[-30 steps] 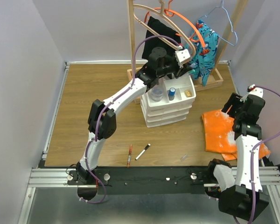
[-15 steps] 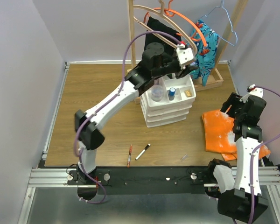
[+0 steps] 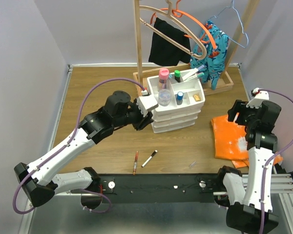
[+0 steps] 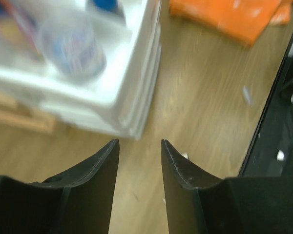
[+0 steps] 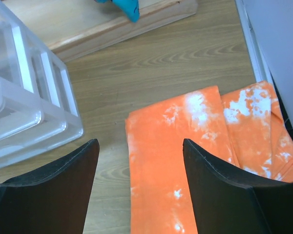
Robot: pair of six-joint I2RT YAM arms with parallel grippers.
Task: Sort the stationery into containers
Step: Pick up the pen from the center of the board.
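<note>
Red pen (image 3: 136,162) and white marker (image 3: 149,158) loose on table (image 3: 97,87), lower centre, down-frame of left jaws; pen's axis near upright in frame, marker's slanted. Left jaws part-open, empty, beside organiser (image 3: 178,122), nearer. Right jaws wide, empty, by orange cloth (image 3: 227,139).

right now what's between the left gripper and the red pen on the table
Nothing. In the top view, the wooden table from the left gripper down to the red pen is bare.
</note>
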